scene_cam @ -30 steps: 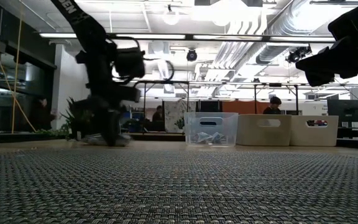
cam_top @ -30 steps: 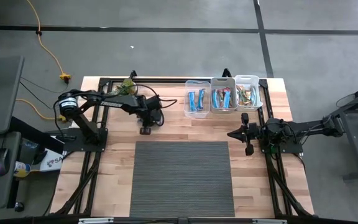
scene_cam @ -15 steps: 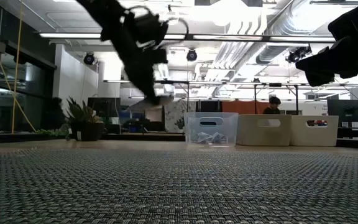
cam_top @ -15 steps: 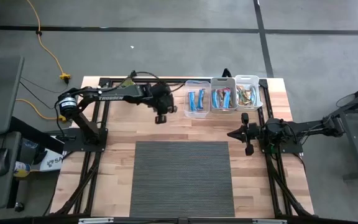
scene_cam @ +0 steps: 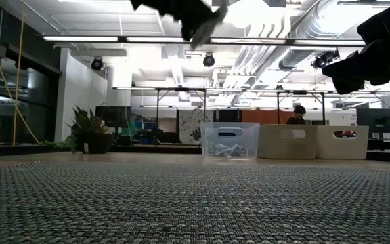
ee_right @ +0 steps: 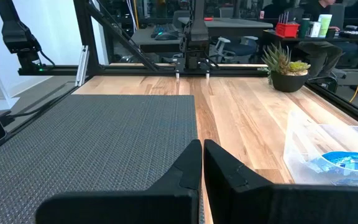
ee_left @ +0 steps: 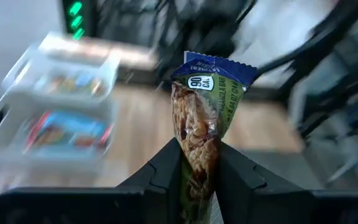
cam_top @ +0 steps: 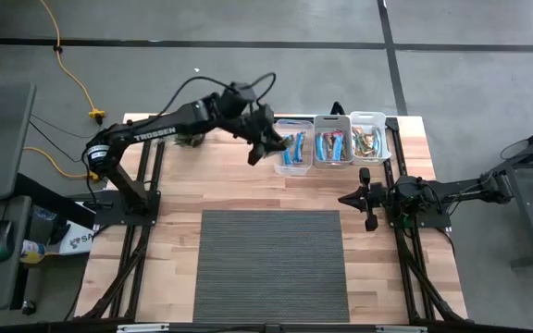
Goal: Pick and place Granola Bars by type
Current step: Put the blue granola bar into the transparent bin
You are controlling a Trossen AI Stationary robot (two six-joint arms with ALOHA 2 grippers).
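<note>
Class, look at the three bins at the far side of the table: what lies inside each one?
Left bin: bright blue bars. Middle bin: blue-red-white bars. Right bin: yellow-green bars. Any bars beneath those on top are covered, so counts stay uncertain.

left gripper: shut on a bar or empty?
Shut on a bar. In the left wrist view, the left gripper pinches a blue-topped granola bar standing up between its fingers.

Grey woven mat point(cam_top: 271, 264) mid-table, three bins point(cam_top: 332, 123) behind, potted plant point(ee_right: 287, 70).
</note>
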